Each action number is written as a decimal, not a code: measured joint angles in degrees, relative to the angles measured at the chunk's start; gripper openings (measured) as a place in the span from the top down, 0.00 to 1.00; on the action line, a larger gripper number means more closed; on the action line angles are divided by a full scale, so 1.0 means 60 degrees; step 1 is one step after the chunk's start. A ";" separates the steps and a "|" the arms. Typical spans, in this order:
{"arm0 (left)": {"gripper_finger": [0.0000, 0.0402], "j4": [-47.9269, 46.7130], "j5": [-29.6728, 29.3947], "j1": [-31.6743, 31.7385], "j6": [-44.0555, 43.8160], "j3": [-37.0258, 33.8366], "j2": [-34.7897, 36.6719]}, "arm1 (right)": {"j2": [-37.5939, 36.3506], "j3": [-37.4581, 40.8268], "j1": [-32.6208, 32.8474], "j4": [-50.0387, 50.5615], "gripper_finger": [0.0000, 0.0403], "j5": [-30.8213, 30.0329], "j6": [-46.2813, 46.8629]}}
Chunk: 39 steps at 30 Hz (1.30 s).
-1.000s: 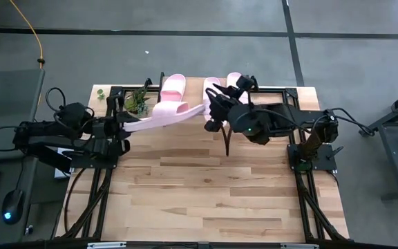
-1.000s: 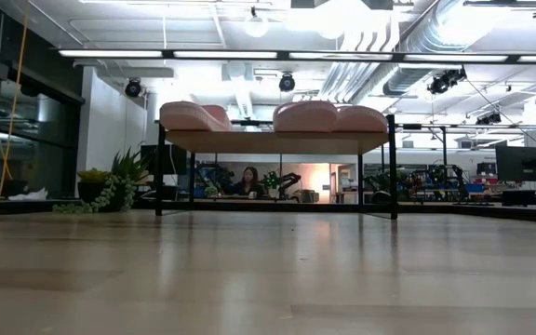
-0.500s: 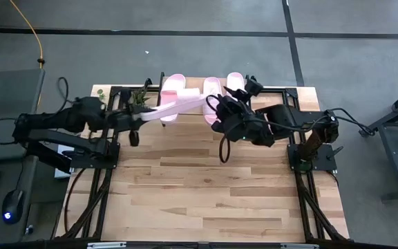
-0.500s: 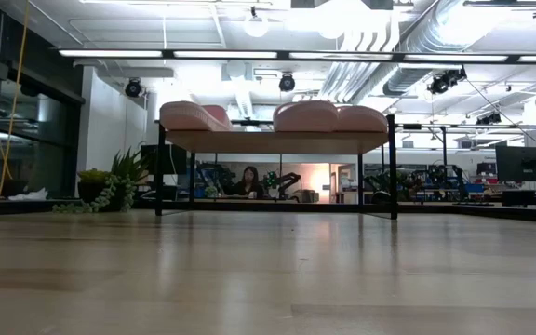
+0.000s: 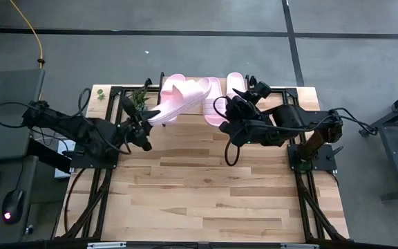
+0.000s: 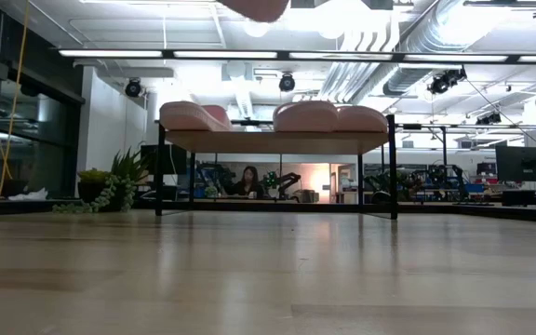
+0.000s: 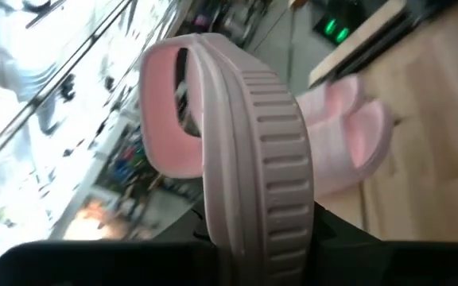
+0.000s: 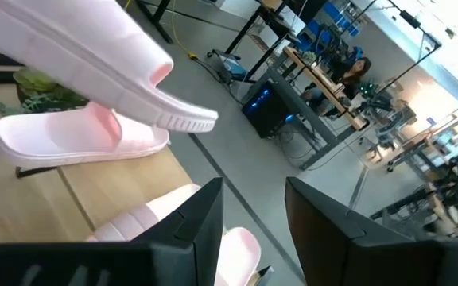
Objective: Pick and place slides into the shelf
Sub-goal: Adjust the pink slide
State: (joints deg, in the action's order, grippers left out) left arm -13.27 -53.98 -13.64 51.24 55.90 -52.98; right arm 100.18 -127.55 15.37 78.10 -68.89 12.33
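My left gripper (image 5: 146,120) is shut on a pale pink slide (image 5: 179,99), which reaches from it toward the shelf (image 5: 292,88) at the table's far edge. This slide fills the left wrist view (image 7: 253,159), and its tip shows at the top of the low view (image 6: 254,7). Three matching slides (image 5: 173,82) (image 5: 214,88) (image 5: 235,81) rest sole down on the shelf's top board (image 6: 277,141). My right gripper (image 5: 235,111) (image 8: 253,214) is open, just right of the held slide's far end and touching nothing. My left gripper holds the slide by the end nearest the table's left side (image 5: 150,116), coming at it from the left, along its length. The slide is lifted clear of the table and slants toward the shelf. In the wrist view the gripper's body hides the fingers' place on it.
A small green plant (image 5: 137,100) (image 6: 110,186) stands at the shelf's left end, close under the left gripper. The shelf's black legs (image 6: 160,167) stand on the wood-plank table (image 5: 206,187). A person (image 6: 247,181) sits far off in the room behind.
The left gripper has moved right and toward the far edge, swinging the slide's free end from near the right gripper up over the shelf's left half. The right gripper has drawn back to the right, away from that end. The slide's tip has come into the top of the low view.
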 joint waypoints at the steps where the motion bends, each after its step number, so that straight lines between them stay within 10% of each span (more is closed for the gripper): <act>1: 0.86 -0.0005 -0.0455 -0.0162 0.0038 0.0045 -0.0135 | -0.0009 0.0000 0.0020 0.0066 0.69 0.0023 0.0123; 12: 0.85 -0.0033 -0.3020 -0.0603 0.0350 0.0134 -0.1333 | -0.0015 0.0000 0.0326 0.0139 0.69 0.0258 0.0363; 30: 0.85 -0.0155 -0.3389 -0.0043 -0.1358 0.0120 -0.2692 | -0.0018 0.0000 0.0398 0.0577 0.69 0.1265 0.0701; 39: 0.85 -0.0297 -0.2013 0.1357 -0.2257 0.0109 -0.3135 | -0.0017 0.0000 0.0401 0.1143 0.69 0.1393 0.1219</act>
State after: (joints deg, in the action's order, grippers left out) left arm -15.05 -66.05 -5.50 37.70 56.55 -71.79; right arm 100.08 -127.55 17.78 84.96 -60.53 19.64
